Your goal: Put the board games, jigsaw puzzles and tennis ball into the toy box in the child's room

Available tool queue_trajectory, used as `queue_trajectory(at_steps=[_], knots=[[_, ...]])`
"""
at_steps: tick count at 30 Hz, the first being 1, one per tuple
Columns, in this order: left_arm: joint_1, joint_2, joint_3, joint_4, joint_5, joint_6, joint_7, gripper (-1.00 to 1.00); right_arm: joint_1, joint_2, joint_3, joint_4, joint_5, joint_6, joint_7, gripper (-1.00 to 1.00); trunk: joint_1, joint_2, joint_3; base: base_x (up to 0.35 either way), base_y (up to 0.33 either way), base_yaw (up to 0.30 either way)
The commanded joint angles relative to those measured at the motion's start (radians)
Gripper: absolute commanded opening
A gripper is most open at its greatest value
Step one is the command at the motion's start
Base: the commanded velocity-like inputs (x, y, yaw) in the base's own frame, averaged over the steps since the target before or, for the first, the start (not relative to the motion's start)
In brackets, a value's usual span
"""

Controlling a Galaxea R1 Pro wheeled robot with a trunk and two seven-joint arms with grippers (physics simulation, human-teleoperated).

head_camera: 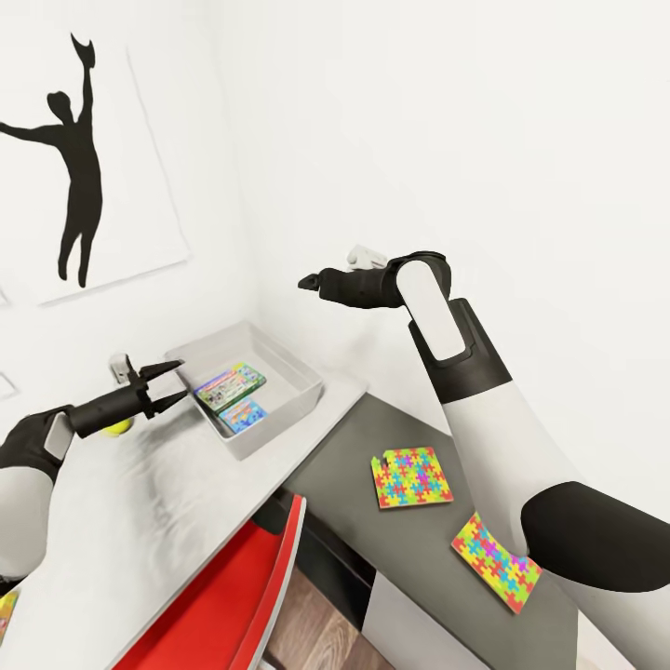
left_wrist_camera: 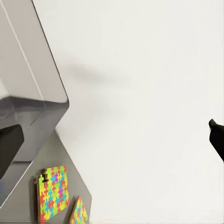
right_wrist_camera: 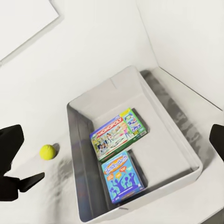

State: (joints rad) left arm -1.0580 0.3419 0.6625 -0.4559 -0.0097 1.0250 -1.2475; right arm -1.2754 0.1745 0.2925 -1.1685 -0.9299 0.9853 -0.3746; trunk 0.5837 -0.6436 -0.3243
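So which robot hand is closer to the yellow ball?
Left. The left gripper hangs right beside the tennis ball, by the toy box. The right gripper is raised high beyond the box, much farther from the ball.

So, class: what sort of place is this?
Probably a child's room: a toy box holding two board games, a tennis ball beside it, and jigsaw puzzles on the table.

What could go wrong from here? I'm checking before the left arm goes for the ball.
The tennis ball lies loose beside the toy box; the open left gripper hovering over it could nudge it rolling. The two jigsaw puzzles lie flat on the dark table, probably hard to pinch.
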Motion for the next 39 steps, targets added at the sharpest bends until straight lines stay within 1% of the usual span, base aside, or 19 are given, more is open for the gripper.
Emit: queue_trajectory(at_steps=[1, 4, 5, 7, 11, 18, 20, 21, 29, 39], knots=[[0.004, 0.003, 0.003, 0.0, -0.001, 0.009, -0.011, 1.0, -0.001, 0.0, 0.001, 0.0, -0.01, 0.001, -0.01, 1.0, 0.0, -0.001, 0.0, 0.0, 0.0, 0.0], [0.026, 0.015, 0.001, 0.0, -0.001, 0.009, -0.059, 1.0, -0.001, 0.0, 0.001, -0.001, -0.009, 0.001, -0.01, 1.0, 0.0, -0.001, 0.005, 0.0, 0.0, 0.0], [0.035, 0.017, 0.0, 0.0, -0.002, 0.009, -0.083, 1.0, -0.001, 0.0, 0.0, -0.002, -0.009, 0.001, -0.01, 1.0, 0.0, -0.001, 0.006, 0.0, 0.0, 0.0], [0.045, 0.02, -0.001, -0.001, -0.003, 0.008, -0.11, 1.0, -0.001, 0.0, 0.0, -0.002, -0.009, 0.001, -0.01, 1.0, 0.0, -0.001, 0.008, 0.0, 0.0, 0.0], [0.054, 0.029, -0.001, -0.001, -0.006, 0.007, -0.131, 1.0, -0.001, 0.0, -0.001, -0.002, -0.011, 0.0, -0.009, 1.0, 0.0, -0.001, 0.009, -0.022, 0.0, 0.0], [0.059, 0.06, -0.001, -0.001, -0.007, 0.004, -0.14, 1.0, 0.004, 0.0, -0.001, -0.002, -0.015, 0.0, -0.009, 1.0, 0.0, -0.001, 0.009, -0.109, 0.0, 0.0], [0.059, 0.063, -0.002, -0.002, -0.007, 0.003, -0.14, 1.0, 0.005, 0.0, -0.001, -0.001, -0.016, 0.0, -0.009, 1.0, 0.0, -0.001, 0.009, -0.046, 0.0, 0.0], [0.059, 0.068, -0.012, -0.002, -0.007, 0.002, -0.14, 1.0, 0.005, 0.0, -0.001, 0.004, -0.019, -0.007, -0.008, 1.0, 0.0, -0.001, 0.009, -0.011, 0.0, 0.0], [0.059, 0.069, -0.056, -0.003, -0.007, 0.0, -0.141, 1.0, 0.005, 0.0, -0.001, 0.004, -0.02, -0.02, -0.009, 1.0, 0.0, -0.001, 0.009, -0.036, 0.0, 0.0], [0.059, 0.068, -0.064, -0.002, -0.007, 0.0, -0.141, 1.0, 0.016, 0.0, -0.001, 0.007, -0.018, -0.023, -0.006, 1.0, 0.0, -0.001, 0.009, -0.016, 0.0, 0.0]])
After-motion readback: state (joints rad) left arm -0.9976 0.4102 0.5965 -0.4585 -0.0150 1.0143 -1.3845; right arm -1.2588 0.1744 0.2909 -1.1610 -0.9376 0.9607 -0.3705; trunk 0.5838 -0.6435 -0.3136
